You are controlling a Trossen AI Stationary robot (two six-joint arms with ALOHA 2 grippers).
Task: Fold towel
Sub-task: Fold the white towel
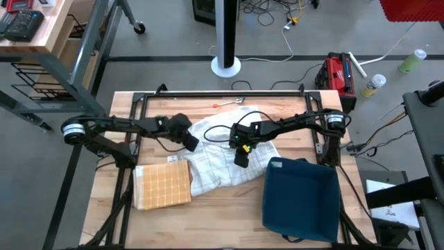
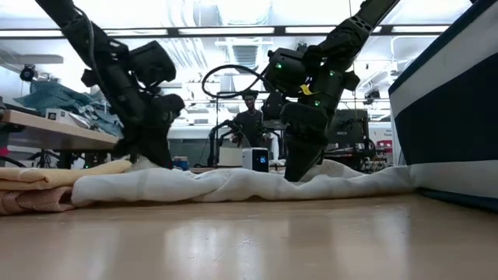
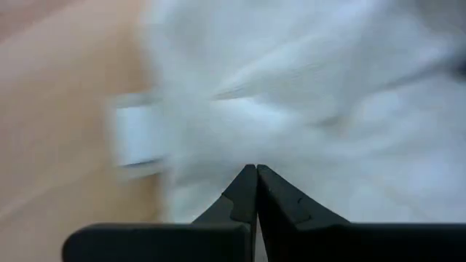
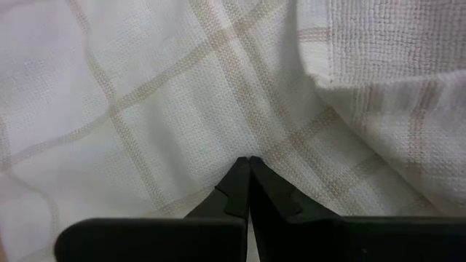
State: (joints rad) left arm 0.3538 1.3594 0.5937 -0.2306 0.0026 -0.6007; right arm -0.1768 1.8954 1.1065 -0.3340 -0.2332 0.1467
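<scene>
**Right gripper down on the towel**

We move our left gripper over, and rest our right gripper on, fingers together, the white towel crumpled beneath them. Neither visibly pinches cloth. A folded tan towel lies beside our left.

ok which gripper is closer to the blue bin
The right gripper. It sits on the white towel just beside the blue bin. The left gripper is at the towel's far edge, across from the bin.
</scene>
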